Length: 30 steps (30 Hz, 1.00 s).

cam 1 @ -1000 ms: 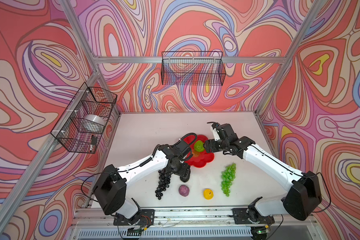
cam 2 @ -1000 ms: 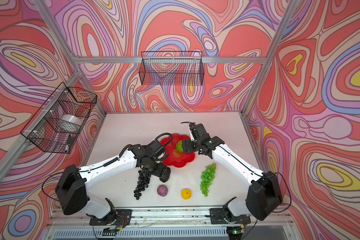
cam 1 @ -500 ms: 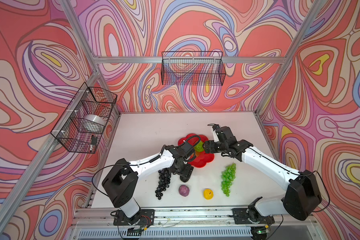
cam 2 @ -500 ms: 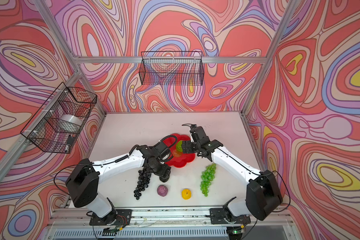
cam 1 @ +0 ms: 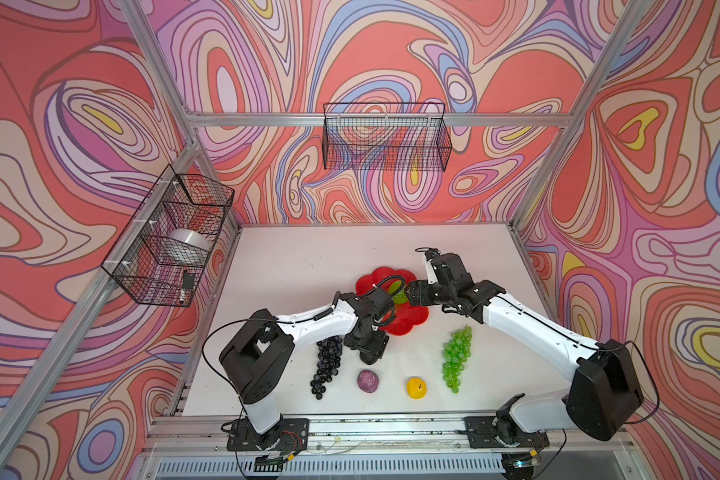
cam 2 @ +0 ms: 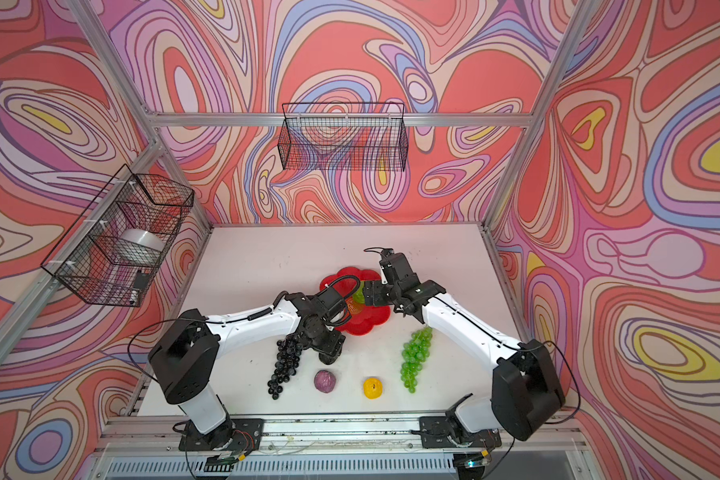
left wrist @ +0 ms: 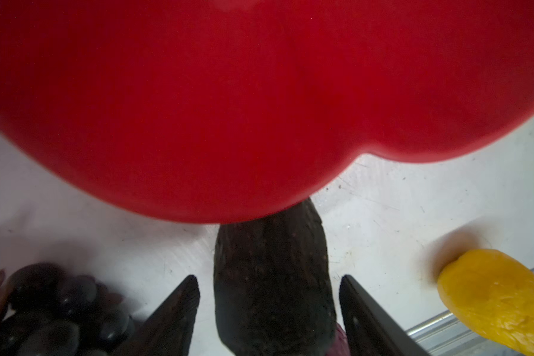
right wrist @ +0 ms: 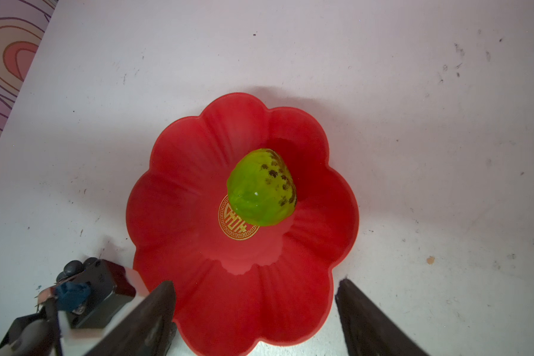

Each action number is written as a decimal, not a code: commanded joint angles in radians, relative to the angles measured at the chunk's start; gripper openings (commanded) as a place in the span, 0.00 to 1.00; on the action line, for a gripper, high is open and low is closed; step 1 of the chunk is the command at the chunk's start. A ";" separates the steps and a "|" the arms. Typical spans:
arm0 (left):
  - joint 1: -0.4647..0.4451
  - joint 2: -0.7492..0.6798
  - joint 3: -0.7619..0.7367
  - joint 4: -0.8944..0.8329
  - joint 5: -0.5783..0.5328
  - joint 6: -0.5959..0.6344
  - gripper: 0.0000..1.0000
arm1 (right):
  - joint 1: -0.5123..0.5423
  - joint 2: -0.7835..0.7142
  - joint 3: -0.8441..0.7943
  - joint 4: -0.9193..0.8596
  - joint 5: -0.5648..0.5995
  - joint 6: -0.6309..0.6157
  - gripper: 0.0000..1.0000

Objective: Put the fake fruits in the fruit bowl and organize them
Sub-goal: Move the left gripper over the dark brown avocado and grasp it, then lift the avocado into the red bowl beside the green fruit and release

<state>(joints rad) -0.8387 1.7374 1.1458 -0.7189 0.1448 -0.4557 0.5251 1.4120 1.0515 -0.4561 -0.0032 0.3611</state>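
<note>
The left arm (cam 1: 308,324) had swung its elbow inward; the left hand (left wrist: 268,277) stayed wide astride the avocado (left wrist: 272,308) on the table (left wrist: 413,200), the avocado's tip at the fruit bowl (left wrist: 259,108) rim. The right hand (right wrist: 255,283) stayed spread above the bowl, lime-green fruit (right wrist: 261,188) just ahead.

Both top views looked steeply down from high over the front of the bench (cam 1: 292,266), side by side, sharing its whole surface and the patterned walls (cam 1: 391,41). The left wrist camera sat low, very near the fruit bowl (left wrist: 259,92), whose rim blurred. The right wrist camera looked down on that whole bowl from higher up.
</note>
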 commanded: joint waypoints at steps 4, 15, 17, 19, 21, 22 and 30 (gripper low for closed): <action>-0.005 0.034 -0.010 0.038 0.004 -0.011 0.65 | 0.001 -0.006 -0.012 0.023 -0.013 0.005 0.85; -0.004 0.013 -0.059 0.094 0.009 -0.064 0.42 | 0.002 -0.020 -0.001 -0.011 -0.008 -0.022 0.85; -0.004 -0.001 -0.063 0.094 0.006 -0.064 0.38 | 0.001 -0.022 -0.001 -0.012 -0.006 -0.022 0.85; -0.005 -0.016 -0.068 0.088 -0.006 -0.070 0.36 | 0.001 -0.021 -0.001 -0.010 -0.007 -0.022 0.85; -0.002 -0.037 -0.076 0.084 -0.017 -0.073 0.35 | 0.001 -0.014 0.001 -0.012 -0.013 -0.022 0.85; -0.003 -0.048 -0.078 0.082 -0.022 -0.075 0.33 | 0.001 -0.011 0.002 -0.013 -0.013 -0.023 0.85; -0.003 -0.139 -0.039 -0.008 -0.080 -0.067 0.32 | 0.001 0.014 0.023 0.010 -0.025 -0.030 0.85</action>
<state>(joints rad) -0.8387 1.6428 1.0760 -0.6559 0.1059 -0.5171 0.5251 1.4113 1.0439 -0.4622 -0.0189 0.3450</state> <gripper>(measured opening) 0.508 0.847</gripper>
